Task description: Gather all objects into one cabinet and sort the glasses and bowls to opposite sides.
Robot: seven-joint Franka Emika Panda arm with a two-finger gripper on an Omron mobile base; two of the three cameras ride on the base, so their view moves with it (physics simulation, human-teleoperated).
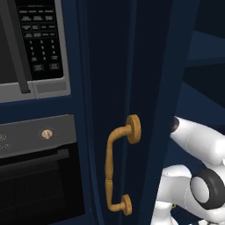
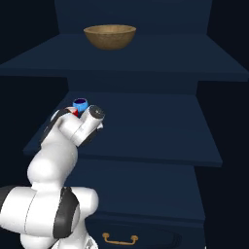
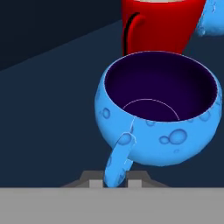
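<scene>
A light-blue cup (image 3: 157, 131) with a dark inside sits close in front of the hand, and its handle (image 3: 119, 159) points at me. My gripper (image 3: 116, 183) is shut on that handle, one finger tip on each side. Right behind it stands the red cup (image 3: 162, 26), and the edge of another light-blue vessel (image 3: 212, 19) shows beside that. In the right base view the blue cup (image 2: 80, 103) peeks over my wrist at the left of the cabinet's middle shelf (image 2: 146, 131). The tan wooden bowl (image 2: 109, 36) stands on the shelf above.
The cabinet's open navy door (image 1: 127, 88) with its curved brass handle (image 1: 116, 169) stands left of the arm. Beyond the door are a microwave (image 1: 35, 44) and an oven (image 1: 39, 176). A drawer with a brass pull (image 2: 119, 238) lies below the shelves.
</scene>
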